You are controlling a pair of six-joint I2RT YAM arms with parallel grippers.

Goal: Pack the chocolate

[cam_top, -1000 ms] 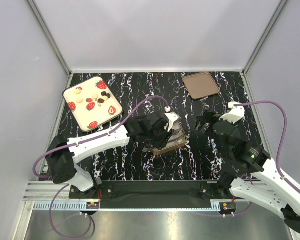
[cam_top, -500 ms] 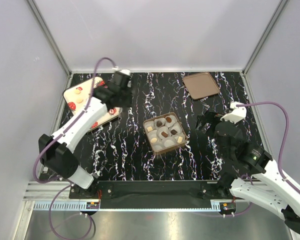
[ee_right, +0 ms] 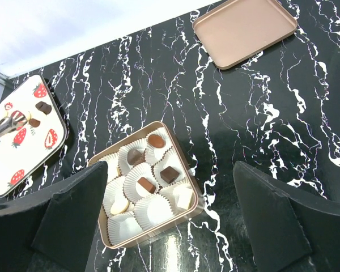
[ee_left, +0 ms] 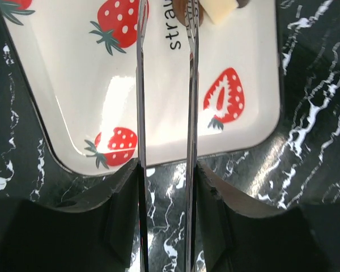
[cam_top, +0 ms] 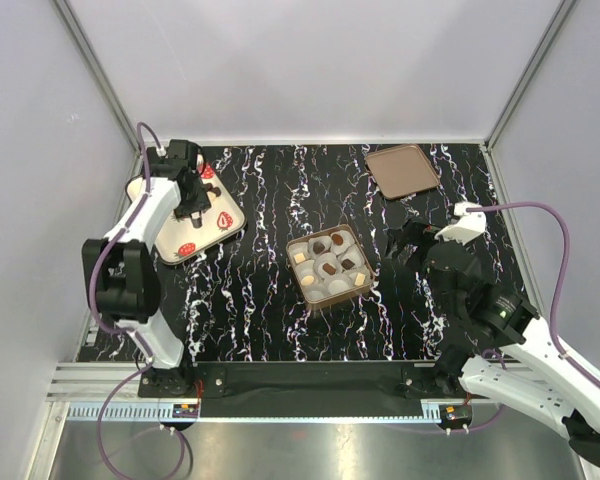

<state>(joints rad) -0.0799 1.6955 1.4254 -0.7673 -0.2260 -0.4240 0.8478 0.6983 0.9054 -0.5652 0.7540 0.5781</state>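
The left gripper (ee_left: 165, 11) hangs over the plate (ee_left: 243, 51) at 10 o'clock on the counter (cam_top: 250, 310). Its two thin fingers (ee_left: 140, 113) stand close and parallel with a narrow gap between them, a spacing that suits a bite-size piece. It probably also lets them slip between neighbouring sweets without knocking any. The tips run off the top of the wrist view beside a dark piece and a cream one, so I cannot tell whether they pinch anything or only hover there.

The right gripper (cam_top: 408, 243) rests at 3 o'clock of the box (ee_right: 158, 230), spread wide and holding nothing. There it is clear of the left arm's likely path between plate and box, and its camera takes in most of the counter. The lid (cam_top: 402, 170) lies at 1 o'clock, well apart from the box, which leaves the box open from above.

The chocolate (ee_right: 169, 174) is in two places. Several pieces sit in the box at the centre, each in its own white paper cup (ee_right: 153, 211), and a few lie on the plate among the red strawberry prints (ee_left: 226, 99). The pieces are small and smooth: dark brown squares, a rounder reddish-brown one and cream-white blocks. At least two cups look empty, so the packing seems only partly done.
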